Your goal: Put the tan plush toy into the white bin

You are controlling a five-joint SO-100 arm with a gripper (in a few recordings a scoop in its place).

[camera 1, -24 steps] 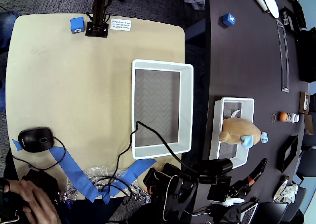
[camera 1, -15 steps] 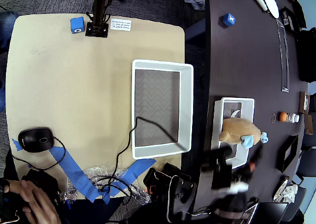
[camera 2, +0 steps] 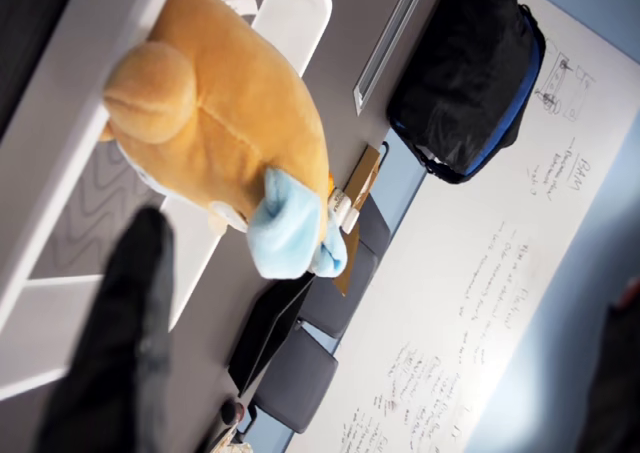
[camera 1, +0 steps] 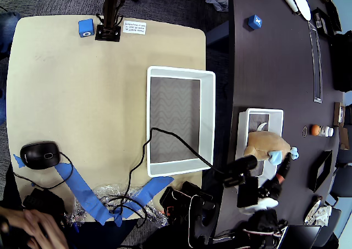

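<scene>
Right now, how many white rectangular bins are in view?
2. The larger white bin with the grey wavy floor sits at the tan table's right edge; the smaller, narrower white bin sits on the dark table, holding the tan plush toy.

In the overhead view the dark arm reaches in from the near edge at lower right, its pincer (camera 1: pixel 263 178) low over the tabletop with jaws parted, one black finger (camera 2: pixel 110 343) blurred in the wrist view.
</scene>
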